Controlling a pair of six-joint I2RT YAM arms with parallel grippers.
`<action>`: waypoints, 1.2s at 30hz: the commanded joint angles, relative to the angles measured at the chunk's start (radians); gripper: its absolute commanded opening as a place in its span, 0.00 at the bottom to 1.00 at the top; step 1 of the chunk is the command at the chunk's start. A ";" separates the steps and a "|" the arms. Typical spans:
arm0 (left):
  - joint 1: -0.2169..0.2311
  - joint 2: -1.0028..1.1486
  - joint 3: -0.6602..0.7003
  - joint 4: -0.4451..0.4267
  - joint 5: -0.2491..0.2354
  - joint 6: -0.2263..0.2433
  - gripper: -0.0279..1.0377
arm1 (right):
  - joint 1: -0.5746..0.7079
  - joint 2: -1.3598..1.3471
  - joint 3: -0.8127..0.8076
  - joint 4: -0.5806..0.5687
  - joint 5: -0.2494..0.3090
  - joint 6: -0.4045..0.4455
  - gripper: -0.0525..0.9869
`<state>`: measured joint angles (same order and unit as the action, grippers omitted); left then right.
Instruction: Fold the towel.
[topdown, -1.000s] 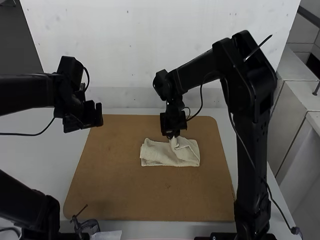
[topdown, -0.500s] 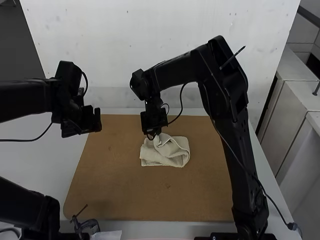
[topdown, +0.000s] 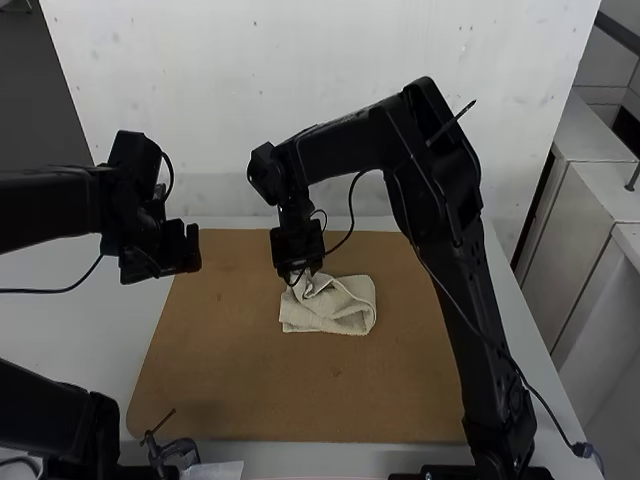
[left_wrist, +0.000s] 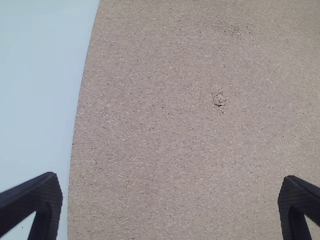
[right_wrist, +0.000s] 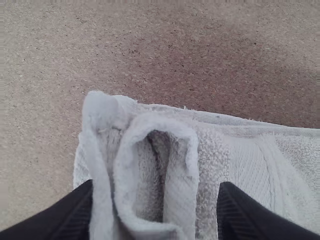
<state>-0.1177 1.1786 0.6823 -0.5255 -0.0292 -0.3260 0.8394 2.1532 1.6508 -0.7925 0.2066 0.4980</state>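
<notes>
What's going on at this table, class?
A robot seems partway through folding a pale towel. Its right arm is working at one end, jaws apart on either side of a raised, bunched fold. The towel lies rumpled on the brown board. The left arm hangs to the side, jaws open.

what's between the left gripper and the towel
A bare stretch of the brown board. The high view shows it between the left gripper and the towel, with nothing lying there.

Table (topdown: 60, 320): white, under the board
Board (topdown: 300, 390): brown, flat
Towel (topdown: 345, 308): partly bunched, on the board's far half
Clamp (topdown: 178, 449): at the board's near edge, toward its left corner
</notes>
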 joint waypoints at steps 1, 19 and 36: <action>0.020 -0.017 -0.006 0.015 0.000 0.013 0.93 | -0.014 -0.171 0.017 -0.025 0.001 0.002 0.49; 0.004 -0.010 -0.038 0.050 0.003 -0.004 0.93 | -0.014 -0.052 -0.117 0.130 0.014 -0.050 0.06; 0.016 -0.017 -0.053 0.055 0.002 0.010 0.93 | 0.075 0.033 -0.077 0.154 0.007 -0.049 0.06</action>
<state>-0.1112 1.1786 0.6491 -0.4740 -0.0292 -0.3290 0.8787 2.1796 1.5532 -0.6369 0.2108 0.4526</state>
